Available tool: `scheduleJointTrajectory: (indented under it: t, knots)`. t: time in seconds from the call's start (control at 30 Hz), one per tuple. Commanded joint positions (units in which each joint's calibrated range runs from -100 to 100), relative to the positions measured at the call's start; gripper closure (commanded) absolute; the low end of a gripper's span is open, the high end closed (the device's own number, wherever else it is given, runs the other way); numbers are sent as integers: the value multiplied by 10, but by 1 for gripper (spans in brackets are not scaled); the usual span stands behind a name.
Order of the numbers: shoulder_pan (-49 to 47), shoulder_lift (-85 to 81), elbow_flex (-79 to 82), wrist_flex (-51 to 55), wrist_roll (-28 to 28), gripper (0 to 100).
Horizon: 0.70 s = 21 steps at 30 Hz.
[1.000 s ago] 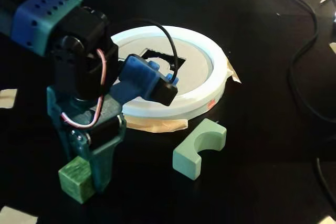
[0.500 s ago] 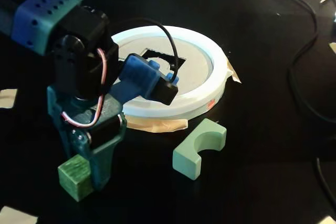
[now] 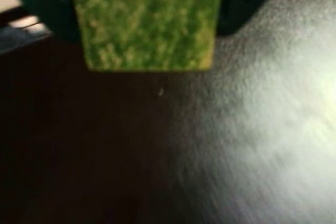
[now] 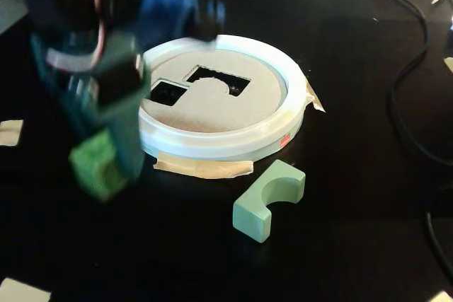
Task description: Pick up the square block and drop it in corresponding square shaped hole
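Note:
The dark green square block (image 4: 98, 165) hangs in the air at the left of the fixed view, clear of the black table, with my gripper (image 4: 106, 164) shut on it. In the wrist view the square block (image 3: 147, 19) fills the top of the frame between the dark jaws, with my gripper (image 3: 147, 24) around it. The square shaped hole (image 4: 168, 92) is a small dark cut-out at the left of the tan cardboard disc (image 4: 212, 107), which a white ring (image 4: 233, 143) rims. The block is left of and nearer than the ring.
A larger arch-shaped cut-out (image 4: 219, 80) lies right of the square hole. A pale mint arch block (image 4: 269, 199) lies on the table in front of the ring. Masking tape (image 4: 205, 167) sticks out under the ring. Black cables (image 4: 410, 68) run along the right.
The arm has lifted the block off the table, up and slightly toward the ring. The arm is motion-blurred and no longer covers the disc, so both cut-outs show.

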<state>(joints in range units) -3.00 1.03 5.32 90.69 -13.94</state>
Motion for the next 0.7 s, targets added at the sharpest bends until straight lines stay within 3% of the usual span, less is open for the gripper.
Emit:
scheduleJointTrajectory:
  t: [0.0,0.27,0.47,0.67]
  knots:
    - [-141,-74,-37,12,-52,70]
    - [-368,-36,-40,-7,-131,69]
    - [-428,51,-32,-135,-136,69]
    - [-447,111,-40,-165,-136,69]
